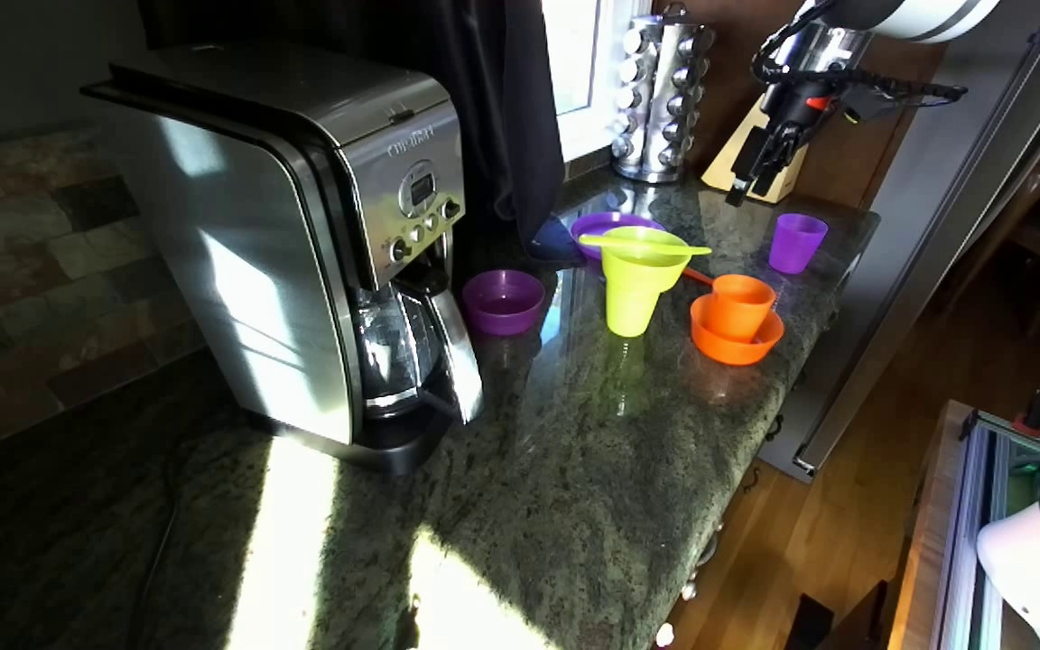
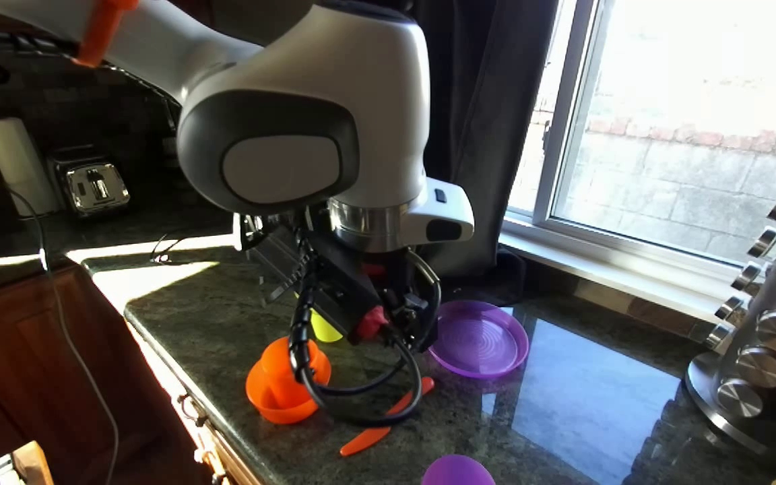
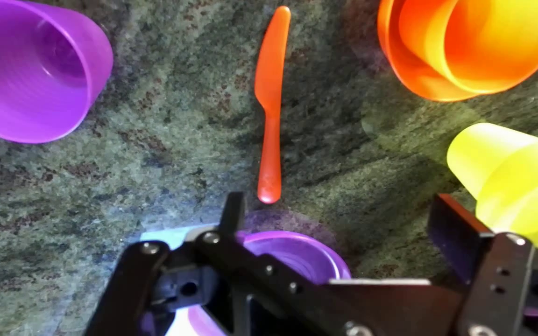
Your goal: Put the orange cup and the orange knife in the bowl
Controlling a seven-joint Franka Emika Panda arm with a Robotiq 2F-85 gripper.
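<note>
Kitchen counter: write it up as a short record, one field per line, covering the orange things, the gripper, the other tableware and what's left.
In place: orange cup, inside the orange bowl
Out of place: orange knife, lying on the counter between the orange bowl and the purple cup
Gripper: open, holding nothing, above the counter
Other tableware: purple plate, purple bowl, yellow-green cup
Left to do: orange knife into the orange bowl
</note>
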